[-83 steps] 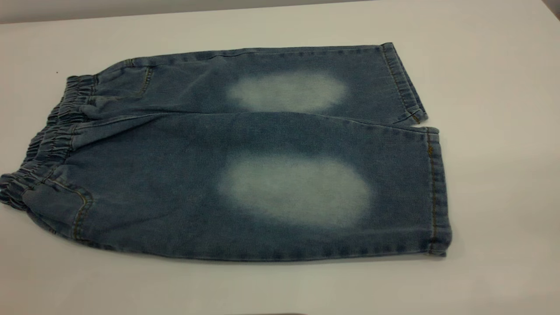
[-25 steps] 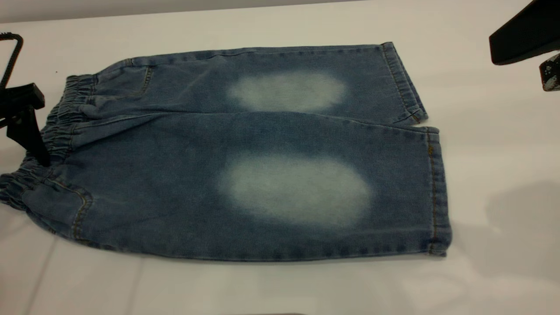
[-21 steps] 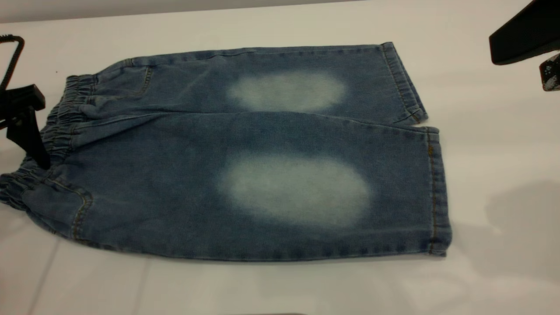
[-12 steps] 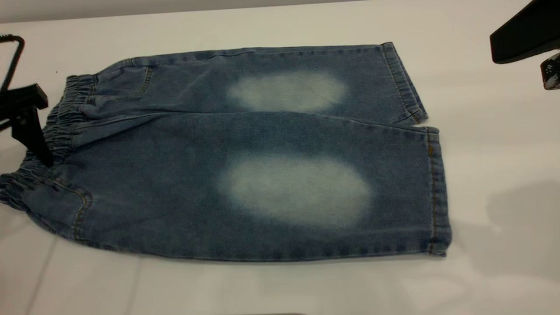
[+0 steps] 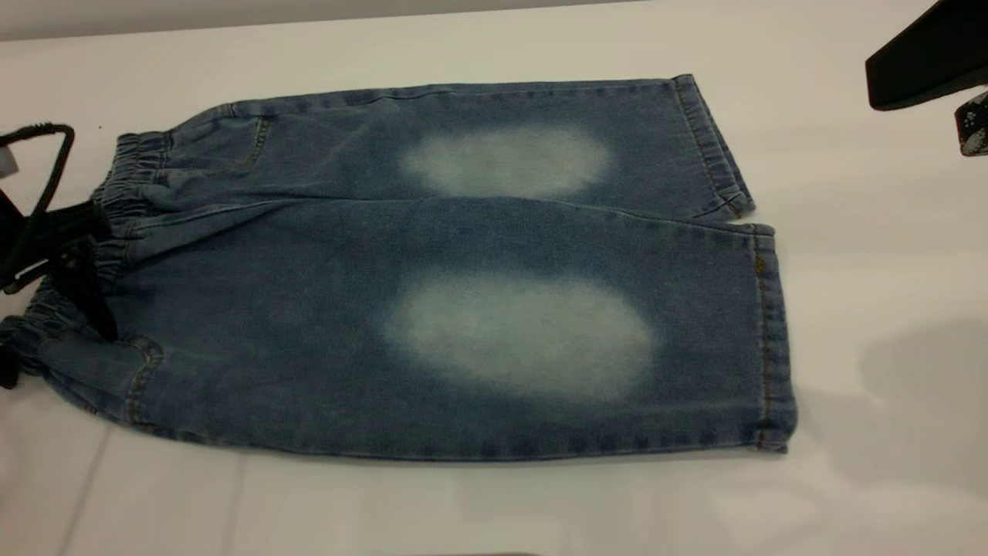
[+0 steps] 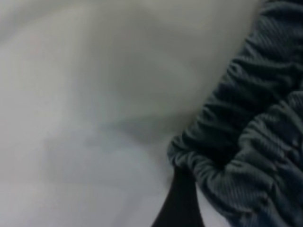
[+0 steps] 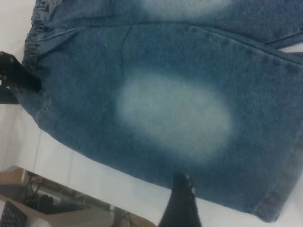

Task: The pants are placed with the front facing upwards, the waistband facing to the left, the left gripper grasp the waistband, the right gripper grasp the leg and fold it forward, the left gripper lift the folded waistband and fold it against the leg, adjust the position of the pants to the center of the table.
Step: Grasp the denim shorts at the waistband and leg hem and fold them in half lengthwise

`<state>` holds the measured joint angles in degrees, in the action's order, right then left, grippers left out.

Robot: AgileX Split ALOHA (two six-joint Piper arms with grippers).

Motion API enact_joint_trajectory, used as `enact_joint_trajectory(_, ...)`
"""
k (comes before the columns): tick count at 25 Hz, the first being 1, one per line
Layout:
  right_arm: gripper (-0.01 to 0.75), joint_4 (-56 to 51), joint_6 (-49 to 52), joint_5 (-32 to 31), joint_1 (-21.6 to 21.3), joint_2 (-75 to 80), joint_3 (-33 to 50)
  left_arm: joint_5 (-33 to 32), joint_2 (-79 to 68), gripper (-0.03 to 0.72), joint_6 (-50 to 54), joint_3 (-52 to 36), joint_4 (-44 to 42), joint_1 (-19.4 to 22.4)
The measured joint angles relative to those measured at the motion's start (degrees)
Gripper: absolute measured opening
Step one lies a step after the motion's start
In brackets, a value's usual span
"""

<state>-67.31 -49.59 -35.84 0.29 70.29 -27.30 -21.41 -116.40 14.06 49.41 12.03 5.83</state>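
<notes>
The blue denim pants (image 5: 463,255) lie flat on the white table (image 5: 849,270), front up, with a pale oval on each leg. The ruched waistband (image 5: 116,193) points left. My left gripper (image 5: 54,340) is open at the waistband's near corner: one finger (image 5: 93,297) rests on the denim, the other is at the picture's left edge. In the left wrist view one dark finger (image 6: 182,203) lies on the table against the gathered waistband (image 6: 251,142). My right gripper (image 5: 969,127) hangs open high at the far right, clear of the pants (image 7: 165,109); only one finger (image 7: 182,203) shows.
The left gripper's black cable (image 5: 54,154) loops over the table beside the waistband. The table's far edge (image 5: 231,19) runs along the top. Past the table's near edge, the right wrist view shows a wooden surface with a keyboard (image 7: 9,215).
My left gripper has dropped and shifted toward the front corner of the waistband, so one finger now lies on the denim. Its cable loop sank lower. The right arm also moved across and came lower.
</notes>
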Motion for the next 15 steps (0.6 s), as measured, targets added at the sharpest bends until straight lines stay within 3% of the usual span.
enact_joint_trajectory(2, 0.507, 0.0, 0.0, 0.0, 0.0, 0.0, 0.0, -0.3, -0.2, 0.545, -0.2, 0.2, -0.1, 0.0)
enact_joint_trajectory(4, 0.507, 0.0, 0.1, 0.0, 0.0, 0.0, 0.0, -0.3, -0.2, 0.473, -1.1, 0.2, -0.1, 0.0)
enact_joint_trajectory(8, 0.507, 0.0, 2.4, -0.3, 0.0, 0.0, 0.1, -0.1, -0.2, 0.204, -2.8, 0.2, 0.0, 0.0)
enact_joint_trajectory(10, 0.507, 0.0, 3.9, -1.2, 0.0, 0.0, 0.7, -0.2, -0.2, 0.105, -3.6, 0.2, 0.3, 0.0)
enact_joint_trajectory(15, 0.507, -0.1, 6.3, -1.9, 0.0, 1.1, 3.7, -1.5, 3.1, 0.09, -8.5, 0.2, 0.4, -0.4)
